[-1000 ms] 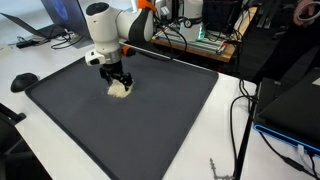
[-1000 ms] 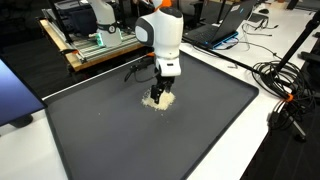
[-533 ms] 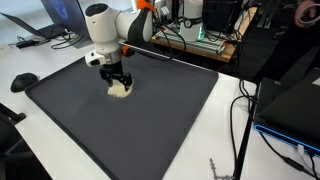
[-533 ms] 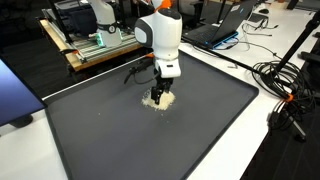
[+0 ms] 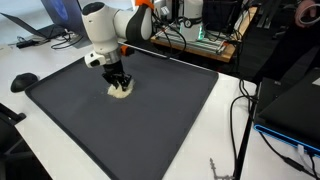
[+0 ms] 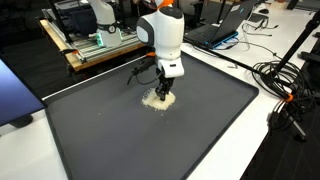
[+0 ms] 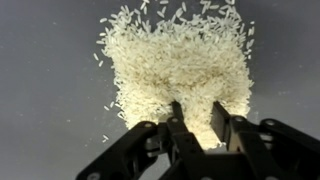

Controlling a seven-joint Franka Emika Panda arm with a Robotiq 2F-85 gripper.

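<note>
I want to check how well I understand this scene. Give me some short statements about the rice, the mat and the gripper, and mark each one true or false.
1. The gripper has its fingertips down at the rice pile. True.
2. The rice lies in a bowl. False: it lies loose on the mat.
3. The mat is bright red. False: it is dark grey.
4. In the wrist view, single grains lie scattered around the pile's edge. True.
5. The two fingers are pressed together with no gap. False: they stand apart, and rice shows between them.
</note>
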